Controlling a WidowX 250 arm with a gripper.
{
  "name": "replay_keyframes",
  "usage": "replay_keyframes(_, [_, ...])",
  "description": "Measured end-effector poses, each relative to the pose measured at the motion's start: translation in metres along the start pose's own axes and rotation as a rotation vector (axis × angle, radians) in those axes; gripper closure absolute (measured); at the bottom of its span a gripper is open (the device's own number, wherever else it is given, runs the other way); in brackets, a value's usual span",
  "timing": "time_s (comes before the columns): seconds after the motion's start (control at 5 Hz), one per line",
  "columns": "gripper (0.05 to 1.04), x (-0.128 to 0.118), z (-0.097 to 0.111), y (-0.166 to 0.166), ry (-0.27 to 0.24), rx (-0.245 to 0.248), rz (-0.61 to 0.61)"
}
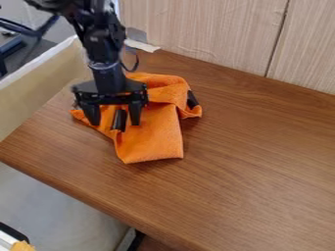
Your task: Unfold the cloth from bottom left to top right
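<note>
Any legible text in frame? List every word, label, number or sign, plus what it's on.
None. No text can be read on the orange cloth, the gripper, the wooden tabletop or the wall panel.
Pale scrap by the wall: too small to tell if it bears any print.

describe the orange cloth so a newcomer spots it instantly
On the brown wooden table, near the pale wood-grain panel, look under the black two-finger gripper. The crumpled orange cloth lies there, its bright colour setting it apart from the two black pieces against it.
</note>
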State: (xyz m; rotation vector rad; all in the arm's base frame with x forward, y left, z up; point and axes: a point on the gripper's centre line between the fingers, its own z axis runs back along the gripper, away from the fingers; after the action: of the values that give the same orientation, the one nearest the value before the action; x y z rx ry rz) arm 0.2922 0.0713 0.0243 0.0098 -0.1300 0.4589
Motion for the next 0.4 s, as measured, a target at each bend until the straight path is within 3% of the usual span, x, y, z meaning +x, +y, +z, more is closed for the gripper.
replay_keyframes(0.2, [0.24, 0.0014, 0.0001, -0.003, -0.017, 0.015, 0.005])
replay_keyframes(0.4, [0.543, -0.0042, -0.0049, -0.0029, -0.023, 0.033, 0.031])
